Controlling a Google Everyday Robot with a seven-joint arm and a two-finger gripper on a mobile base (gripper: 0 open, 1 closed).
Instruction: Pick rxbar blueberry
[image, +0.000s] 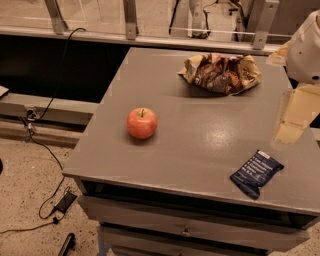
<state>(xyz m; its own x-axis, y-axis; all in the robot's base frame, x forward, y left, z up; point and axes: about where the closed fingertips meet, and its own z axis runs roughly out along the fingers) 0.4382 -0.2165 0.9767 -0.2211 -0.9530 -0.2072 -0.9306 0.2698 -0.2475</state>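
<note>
No legible text; white print lines on the rxbar blueberry (256, 173) cannot be read; gripper (292, 120) hovers at far right.

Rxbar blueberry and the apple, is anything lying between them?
No, the camera view shows only bare tabletop between the rxbar blueberry and the apple. The gripper hangs at the picture's right edge.

One each: apple (142, 123), chip bag (221, 73), rxbar blueberry (256, 173), hand (292, 120) at right.
</note>
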